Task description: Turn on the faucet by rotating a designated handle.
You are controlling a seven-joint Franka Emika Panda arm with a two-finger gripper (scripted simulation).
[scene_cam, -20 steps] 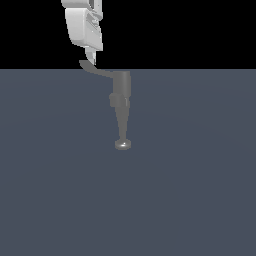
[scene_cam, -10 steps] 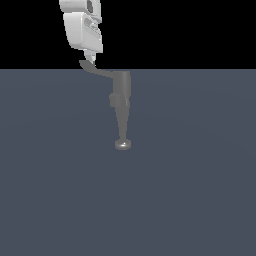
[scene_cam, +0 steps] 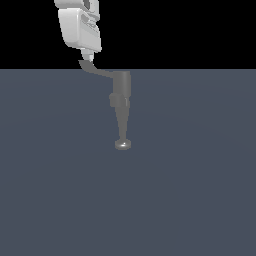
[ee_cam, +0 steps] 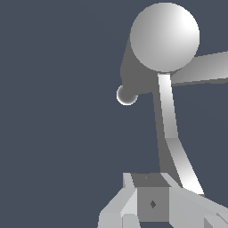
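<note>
Looking at the exterior view, we see the gripper (scene_cam: 88,56) touching the handle (scene_cam: 96,70) tip, left of the faucet (scene_cam: 121,107). In the wrist view, the handle (ee_cam: 171,133) runs beside our fingers (ee_cam: 129,196); whether they're clenched, we cannot tell. A glancing push could slip off.

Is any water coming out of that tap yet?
No water shows at the faucet spout's round end. The gripper sits at the handle tip.

Wrist cam: I'm looking down on the faucet (ee_cam: 164,38), its round top lit bright. The handle (ee_cam: 171,129) runs from it toward the gripper (ee_cam: 153,202), tip right at the fingers (ee_cam: 129,202). Can't judge finger gap. Spout disc (ee_cam: 126,95) is partly hidden behind the body.
</note>
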